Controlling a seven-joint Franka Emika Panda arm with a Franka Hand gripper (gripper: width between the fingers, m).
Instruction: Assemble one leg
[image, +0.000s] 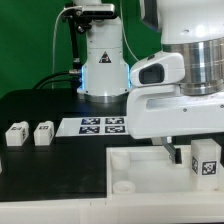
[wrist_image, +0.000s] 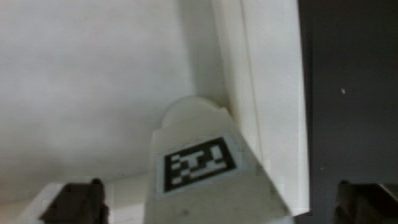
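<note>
A leg (wrist_image: 199, 165), a chunky white block with a black-and-white tag, lies between my gripper (wrist_image: 219, 203) fingers in the wrist view. The dark fingertips (wrist_image: 75, 203) stand wide apart with a gap on each side of the leg, so the gripper is open around it. The leg rests against the raised rim of the large white square piece (wrist_image: 89, 80). In the exterior view the same leg (image: 207, 160) is at the right, under my gripper (image: 190, 156), above the large white piece (image: 135, 178). Two more legs (image: 16, 134) (image: 43, 133) lie at the exterior view's left.
The marker board (image: 102, 125) lies on the black table behind the large white piece. The robot base (image: 103, 60) stands at the back in front of a green backdrop. The black table surface (wrist_image: 347, 90) shows beside the piece's rim.
</note>
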